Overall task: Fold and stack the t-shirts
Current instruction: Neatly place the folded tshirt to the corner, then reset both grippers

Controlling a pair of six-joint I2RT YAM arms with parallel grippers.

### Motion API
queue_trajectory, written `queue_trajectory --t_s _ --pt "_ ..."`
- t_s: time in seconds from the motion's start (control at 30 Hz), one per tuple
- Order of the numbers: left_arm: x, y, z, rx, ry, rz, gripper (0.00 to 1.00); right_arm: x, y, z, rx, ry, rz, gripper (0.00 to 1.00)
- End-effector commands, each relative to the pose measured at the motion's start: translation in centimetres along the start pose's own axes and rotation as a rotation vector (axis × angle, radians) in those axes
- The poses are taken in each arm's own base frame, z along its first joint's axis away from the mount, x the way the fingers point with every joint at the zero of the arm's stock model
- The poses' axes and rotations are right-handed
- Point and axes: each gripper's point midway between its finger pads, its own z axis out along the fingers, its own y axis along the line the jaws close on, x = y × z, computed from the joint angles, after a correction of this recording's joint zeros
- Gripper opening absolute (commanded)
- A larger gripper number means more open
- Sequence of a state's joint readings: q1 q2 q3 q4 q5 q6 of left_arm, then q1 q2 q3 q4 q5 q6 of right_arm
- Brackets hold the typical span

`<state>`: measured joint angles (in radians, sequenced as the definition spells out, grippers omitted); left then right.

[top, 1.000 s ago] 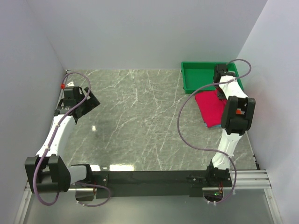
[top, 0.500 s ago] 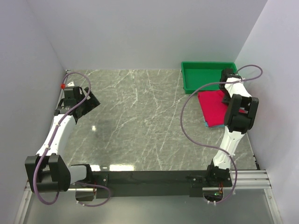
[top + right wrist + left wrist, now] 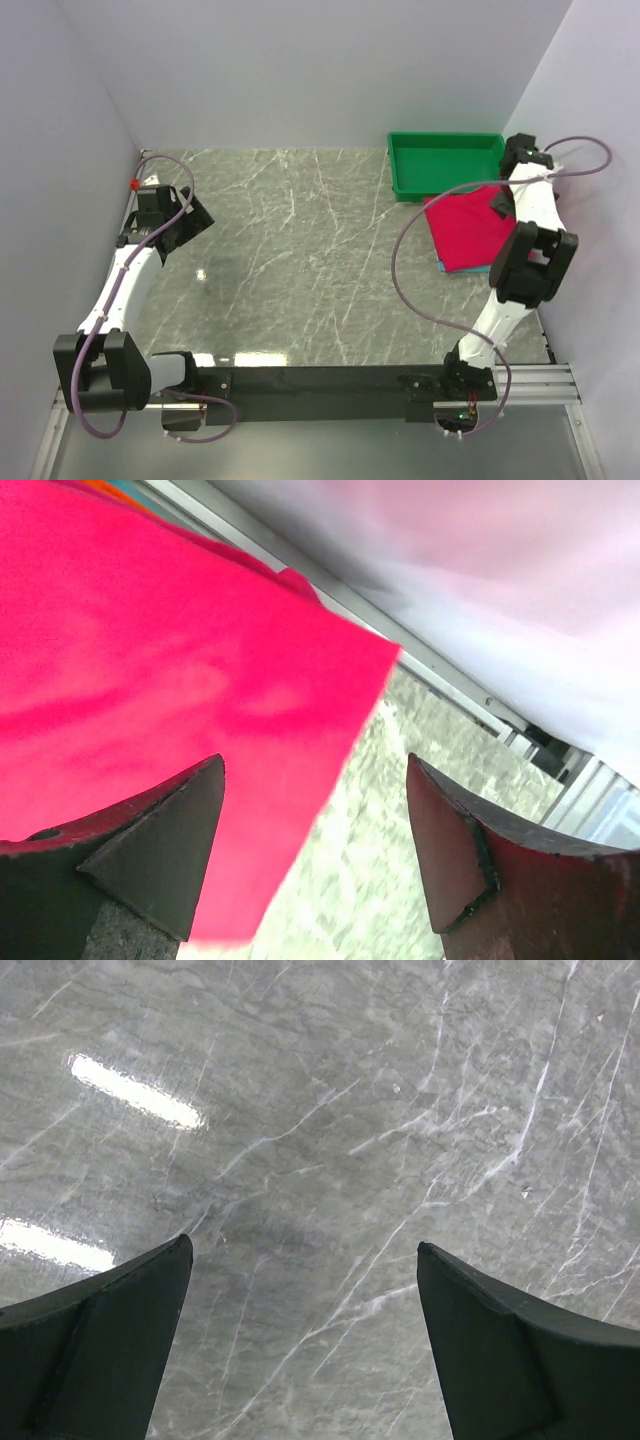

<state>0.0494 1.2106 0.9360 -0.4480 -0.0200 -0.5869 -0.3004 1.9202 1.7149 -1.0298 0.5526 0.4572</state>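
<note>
A crimson-pink t-shirt [image 3: 462, 230] lies folded flat at the right of the marble table, just in front of the green tray [image 3: 445, 180]. A teal edge [image 3: 446, 266] of another shirt peeks out beneath its near-left corner. Slivers of orange and teal cloth [image 3: 112, 488] show at the top left of the right wrist view. My right gripper [image 3: 499, 204] hovers open over the pink shirt's right corner [image 3: 330, 670], holding nothing. Its fingertips [image 3: 205, 780] straddle the shirt's edge and bare table. My left gripper [image 3: 190, 222] stands open at the far left over bare marble [image 3: 300, 1160].
The right wall and a metal rail [image 3: 450, 680] run close beside the right gripper. The green tray's near wall almost touches the pink shirt. A purple cable [image 3: 400, 250] loops off the right arm above the table.
The right gripper has opened and swung right toward the wall, off the pink shirt. The shirt now lies flatter and further right. The left arm has not moved.
</note>
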Motion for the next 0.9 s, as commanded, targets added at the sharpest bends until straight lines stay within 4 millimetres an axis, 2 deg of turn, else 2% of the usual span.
queue_trajectory --t_s 0.0,0.07,0.1,0.17,0.2,0.23,0.3,0.33,0.37,0.4,0.43,0.5,0.53,0.57,0.6,0.63,0.67,0.7,0.73,0.77,0.8,0.87 --pt "-1.7 -1.1 -0.9 0.059 -0.077 0.019 0.99 -2.6 -2.8 -6.9 -0.119 -0.124 0.145 0.80" --pt "-2.1 -1.3 -1.1 0.070 -0.096 0.018 1.00 -3.0 -3.5 -8.7 -0.159 -0.156 0.167 0.80" --pt "-2.3 -1.5 -1.6 0.077 -0.106 0.016 0.99 -3.2 -4.2 -10.6 -0.205 -0.186 0.193 0.80" --pt "-2.4 -1.8 -2.6 0.093 -0.103 0.005 0.99 -3.3 -4.8 -12.6 -0.262 -0.218 0.212 0.80" --pt "-2.8 -2.2 -3.2 0.107 -0.114 0.002 1.00 -3.2 -4.4 -13.8 -0.333 -0.227 0.217 0.80" --pt "-2.9 -2.6 -3.8 0.122 -0.114 -0.002 0.99 -2.8 -5.3 -15.6 -0.386 -0.263 0.230 0.80" --pt "-3.9 -3.2 -6.1 0.144 -0.141 -0.014 0.99 -2.5 -5.7 -17.7 -0.469 -0.305 0.248 0.80" --pt "-4.2 -3.4 -7.0 0.150 -0.156 -0.014 0.99 -1.8 -6.5 -19.7 -0.532 -0.338 0.259 0.80" --pt "-4.9 -3.7 -8.6 0.168 -0.191 -0.014 0.99 -1.3 -6.8 -20.7 -0.577 -0.351 0.265 0.80" --pt "-5.4 -3.8 -10.1 0.171 -0.206 -0.013 0.99 -1.0 -7.9 -23.0 -0.632 -0.411 0.290 0.80" --pt "-5.8 -3.9 -11.2 0.172 -0.229 -0.013 1.00 -0.1 -7.7 -23.6 -0.680 -0.402 0.296 0.80" --pt "-7.0 -3.8 -15.1 0.174 -0.291 -0.018 0.99 1.0 -8.7 -26.2 -0.762 -0.460 0.316 0.83" --pt "-7.6 -3.4 -17.1 0.160 -0.341 -0.031 0.99 1.7 -8.4 -27.4 -0.806 -0.468 0.301 0.83" --pt "-8.0 -3.2 -18.5 0.158 -0.368 -0.038 1.00 1.9 -9.1 -27.9 -0.809 -0.486 0.312 0.84" --pt "-8.9 -3.2 -20.6 0.163 -0.423 -0.053 0.99 2.5 -9.6 -29.5 -0.846 -0.523 0.301 0.84" --pt "-8.7 -2.6 -21.8 0.146 -0.433 -0.063 0.99 3.0 -9.9 -30.3 -0.859 -0.542 0.290 0.84" --pt "-9.2 -2.1 -24.4 0.151 -0.507 -0.084 0.99 3.2 -10.8 -30.6 -0.844 -0.576 0.298 0.84" --pt "-9.2 -1.6 -25.5 0.147 -0.541 -0.095 0.99 4.3 -11.6 -32.0 -0.892 -0.619 0.287 0.84" --pt "-8.8 -0.9 -26.5 0.136 -0.560 -0.113 0.99 4.7 -12.4 -32.5 -0.900 -0.651 0.292 0.86" --pt "-8.8 0.2 -28.2 0.114 -0.610 -0.165 0.99 4.6 -13.7 -32.5 -0.876 -0.696 0.331 0.87" --pt "-8.4 0.7 -28.5 0.105 -0.610 -0.188 0.99 5.9 -14.8 -33.3 -0.936 -0.729 0.328 0.88" --pt "-7.1 1.6 -28.4 0.101 -0.606 -0.231 0.99 6.5 -16.3 -33.3 -0.940 -0.771 0.362 0.89"
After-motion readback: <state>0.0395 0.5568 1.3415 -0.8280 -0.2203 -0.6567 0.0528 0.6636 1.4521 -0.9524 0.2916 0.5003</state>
